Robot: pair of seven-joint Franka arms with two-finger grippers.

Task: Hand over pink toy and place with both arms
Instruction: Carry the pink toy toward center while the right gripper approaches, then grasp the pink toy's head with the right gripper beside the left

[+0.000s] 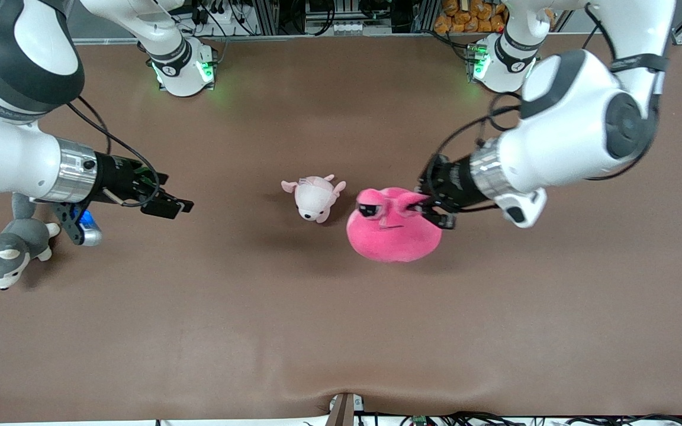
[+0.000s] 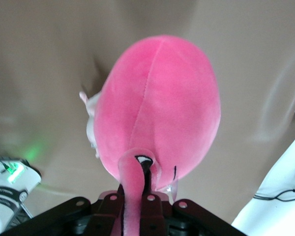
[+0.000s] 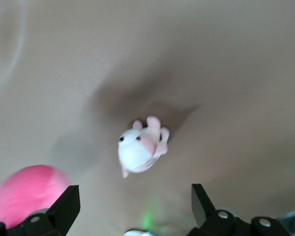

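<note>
The pink toy (image 1: 391, 234) is a round hot-pink plush with half-lidded black eyes, at the middle of the table. My left gripper (image 1: 430, 210) is shut on an ear-like flap at its top. In the left wrist view the flap runs between the closed fingers (image 2: 137, 201) and the toy's body (image 2: 160, 108) hangs past them, over the table. My right gripper (image 1: 169, 207) is open and empty, in the air toward the right arm's end of the table. In the right wrist view its fingers stand wide apart (image 3: 132, 196), and the toy (image 3: 24, 194) shows at the edge.
A small pale pink-and-white plush animal (image 1: 314, 196) lies on the table beside the pink toy, toward the right arm's end; it also shows in the right wrist view (image 3: 137, 150). A grey-and-white husky plush (image 1: 6, 248) lies at the right arm's end of the table.
</note>
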